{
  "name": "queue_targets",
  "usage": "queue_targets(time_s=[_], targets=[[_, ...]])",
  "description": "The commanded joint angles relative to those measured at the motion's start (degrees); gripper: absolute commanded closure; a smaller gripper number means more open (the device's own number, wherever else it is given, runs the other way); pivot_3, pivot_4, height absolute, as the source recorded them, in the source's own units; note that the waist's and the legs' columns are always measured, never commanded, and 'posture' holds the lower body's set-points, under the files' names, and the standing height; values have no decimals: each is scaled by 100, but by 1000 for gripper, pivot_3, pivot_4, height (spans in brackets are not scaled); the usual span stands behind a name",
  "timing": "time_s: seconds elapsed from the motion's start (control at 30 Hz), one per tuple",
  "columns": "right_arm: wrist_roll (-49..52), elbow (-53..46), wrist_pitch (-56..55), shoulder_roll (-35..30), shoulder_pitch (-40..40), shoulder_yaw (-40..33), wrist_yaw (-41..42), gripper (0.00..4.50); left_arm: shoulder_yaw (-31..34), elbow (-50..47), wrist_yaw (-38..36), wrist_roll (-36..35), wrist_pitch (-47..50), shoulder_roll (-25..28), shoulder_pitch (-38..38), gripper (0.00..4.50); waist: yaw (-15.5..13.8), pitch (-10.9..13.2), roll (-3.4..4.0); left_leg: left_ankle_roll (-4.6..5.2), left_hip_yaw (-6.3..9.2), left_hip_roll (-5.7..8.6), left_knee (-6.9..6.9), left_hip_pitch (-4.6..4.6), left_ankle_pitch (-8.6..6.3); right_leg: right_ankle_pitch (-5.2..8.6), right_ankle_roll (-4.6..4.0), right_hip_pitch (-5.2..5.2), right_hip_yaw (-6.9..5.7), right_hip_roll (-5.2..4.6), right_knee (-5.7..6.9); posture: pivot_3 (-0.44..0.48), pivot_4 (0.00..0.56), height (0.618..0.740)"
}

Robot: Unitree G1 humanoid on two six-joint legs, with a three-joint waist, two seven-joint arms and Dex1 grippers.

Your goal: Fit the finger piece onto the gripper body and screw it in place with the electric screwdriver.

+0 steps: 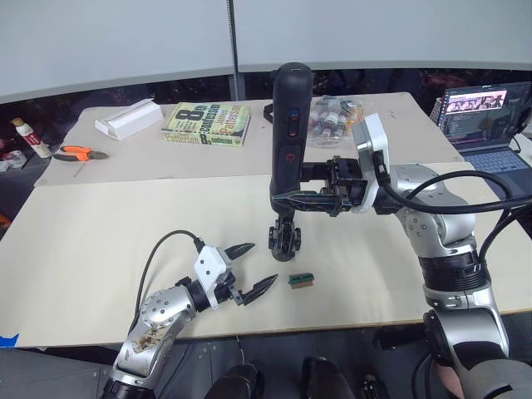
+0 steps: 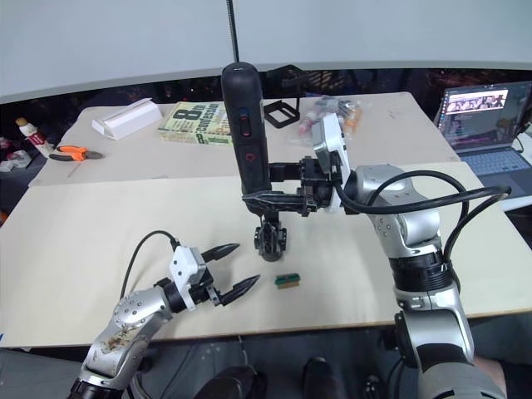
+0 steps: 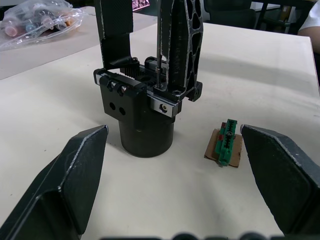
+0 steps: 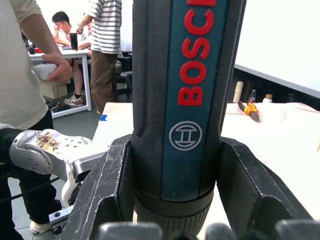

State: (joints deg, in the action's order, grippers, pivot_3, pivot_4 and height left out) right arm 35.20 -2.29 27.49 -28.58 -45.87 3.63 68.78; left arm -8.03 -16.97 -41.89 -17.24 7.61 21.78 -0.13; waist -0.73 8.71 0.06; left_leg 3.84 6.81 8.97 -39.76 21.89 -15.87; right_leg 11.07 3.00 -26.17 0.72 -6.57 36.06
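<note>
The right end effector [image 1: 309,202] is clamped around the long black cylindrical electric screwdriver [image 1: 288,133] with red-ringed buttons, holding it upright above the middle of the pale table [image 1: 100,249]. The tool's thin metal bit [image 3: 158,47] runs straight down into the top of the chunky black plastic gripper body [image 3: 140,112], which stands on the table directly beneath the screwdriver. A tall black ribbed finger piece [image 3: 184,42] stands upright on the right side of that body, just beside the bit.

The left end effector [image 1: 253,268] hovers low over the near part of the table with its two black pointed fingers [image 3: 65,185] spread wide and holding nothing; it sits nearer than the gripper body and to its left. A tiny green block [image 1: 301,281] on a scrap of brown card lies on the table just right of the left end effector and near the gripper body, touching neither.

On the far table lie orange-handled pliers [image 1: 79,153] at the far left, a white box [image 1: 129,118], a green-covered book [image 1: 208,125] and a clear plastic bag of small bottles [image 1: 332,120]. An open laptop [image 1: 486,125] sits far right.
</note>
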Motion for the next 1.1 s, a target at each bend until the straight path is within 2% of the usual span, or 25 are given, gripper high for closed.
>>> queue_targets(time_s=[0.03,1.1], targets=[[98,-187,26,-75,9,-145,30,2572,22,-124,6,-23,-113,-15,-5,0,0,0,0,0,0,0,0,0,0,0,0,0,0,0,0,0,150,740],[202,-137,154,-85,-133,-192,140,2572,-1,-117,-23,-18,-116,-16,-17,0,1,0,0,0,0,0,0,2,0,0,0,-1,0,0,-1,0,150,740]])
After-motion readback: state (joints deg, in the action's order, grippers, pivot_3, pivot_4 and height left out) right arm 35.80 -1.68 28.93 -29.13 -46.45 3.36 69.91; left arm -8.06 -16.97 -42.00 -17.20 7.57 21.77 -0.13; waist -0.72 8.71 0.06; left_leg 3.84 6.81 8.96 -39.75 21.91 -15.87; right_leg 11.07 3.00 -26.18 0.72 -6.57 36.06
